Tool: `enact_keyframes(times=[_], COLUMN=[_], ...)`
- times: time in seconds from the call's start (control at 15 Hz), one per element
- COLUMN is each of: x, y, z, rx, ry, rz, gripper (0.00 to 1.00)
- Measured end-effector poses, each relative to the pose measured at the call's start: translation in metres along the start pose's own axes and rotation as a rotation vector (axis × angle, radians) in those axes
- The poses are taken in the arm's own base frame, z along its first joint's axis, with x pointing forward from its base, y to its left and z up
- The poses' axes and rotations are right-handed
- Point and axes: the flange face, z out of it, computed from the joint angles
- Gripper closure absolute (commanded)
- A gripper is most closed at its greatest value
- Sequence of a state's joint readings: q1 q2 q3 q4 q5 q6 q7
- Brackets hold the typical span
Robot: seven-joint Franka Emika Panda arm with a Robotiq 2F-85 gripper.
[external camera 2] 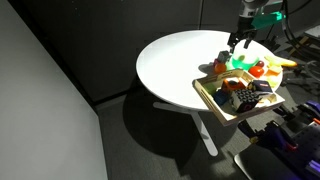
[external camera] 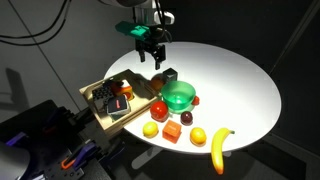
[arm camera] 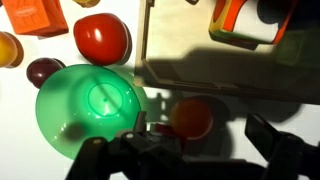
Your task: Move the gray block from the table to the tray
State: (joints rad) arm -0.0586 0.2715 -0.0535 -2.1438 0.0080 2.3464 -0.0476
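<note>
The gray block (external camera: 168,75) sits on the white table (external camera: 240,85) just behind the green bowl. My gripper (external camera: 152,58) hangs open and empty above the table, a little to the block's tray side, over a small orange fruit (arm camera: 188,118). In the wrist view my fingers (arm camera: 185,148) are dark shapes at the bottom edge, spread apart, and I cannot make the block out from the shadow there. The tray (external camera: 100,118), with a light wooden rim and bottom, lies at the table's edge with several toys in it. It also shows in an exterior view (external camera 2: 210,102) and in the wrist view (arm camera: 200,68).
A green bowl (external camera: 180,96) stands mid-table, empty in the wrist view (arm camera: 88,105). Beside it are a red tomato (arm camera: 102,38), a plum (arm camera: 42,72) and an orange cube (arm camera: 38,15). A lemon and a banana (external camera: 220,148) lie near the front edge.
</note>
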Motion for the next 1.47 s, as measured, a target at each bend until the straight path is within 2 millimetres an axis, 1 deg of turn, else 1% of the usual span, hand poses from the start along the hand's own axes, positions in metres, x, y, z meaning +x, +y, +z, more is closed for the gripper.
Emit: enact_keyframes(times=[0.27,0.47,0.87,1.13,1.47], x=[0.021,0.037,0.066,0.080,0.091], y=[0.010,0.014,0.010,0.008,0.018], z=[0.007,0.014,0.034,0.049,0.057], rx=[-0.008,-0.013,-0.025,-0.041,-0.056], ry=[0.017,0.023,0.024,0.021,0.024], rz=[0.099,0.161,0.202,0.198,0.208], gripper=[0.00,0.00,0.00,0.00,0.00])
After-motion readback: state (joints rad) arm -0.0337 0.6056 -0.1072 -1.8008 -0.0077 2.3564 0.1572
